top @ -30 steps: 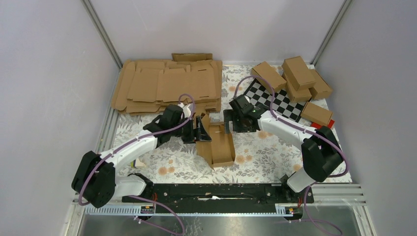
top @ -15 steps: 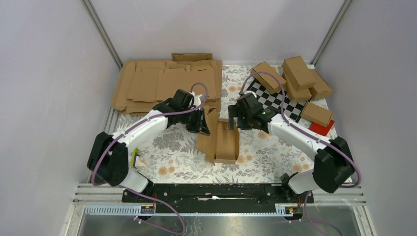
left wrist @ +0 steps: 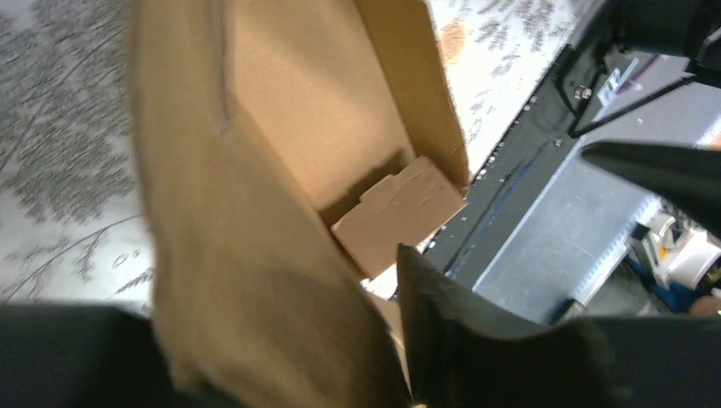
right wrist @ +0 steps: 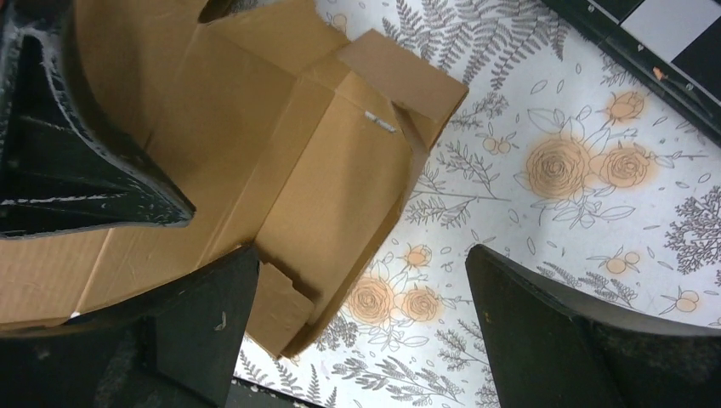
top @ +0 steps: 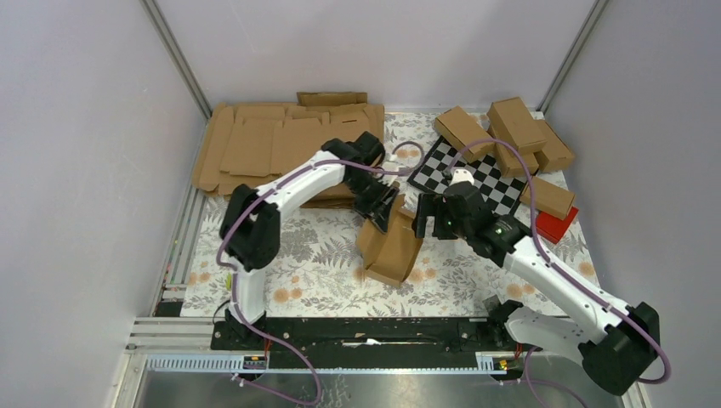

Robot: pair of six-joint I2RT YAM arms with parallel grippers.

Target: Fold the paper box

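The paper box (top: 391, 245) is a half-formed brown carton with open flaps, tilted over the floral mat at the table's middle. My left gripper (top: 380, 206) is partly open around the carton's far left wall. In the left wrist view the cardboard wall (left wrist: 255, 255) fills the space between the fingers (left wrist: 442, 331), and the carton's inside and end flap show beyond. My right gripper (top: 428, 223) is open just right of the carton. In the right wrist view its gripper (right wrist: 361, 255) stands wide apart, and the carton (right wrist: 323, 170) lies by the left finger, held by neither.
A stack of flat cardboard sheets (top: 281, 149) lies at the back left. Several folded brown boxes (top: 510, 127) stand at the back right beside a checkerboard (top: 476, 174) and a small red box (top: 557, 225). A black rail (top: 366, 331) runs along the near edge.
My left arm has swung right and back, nudging and turning the carton. My right gripper has moved right, off the carton's far end.
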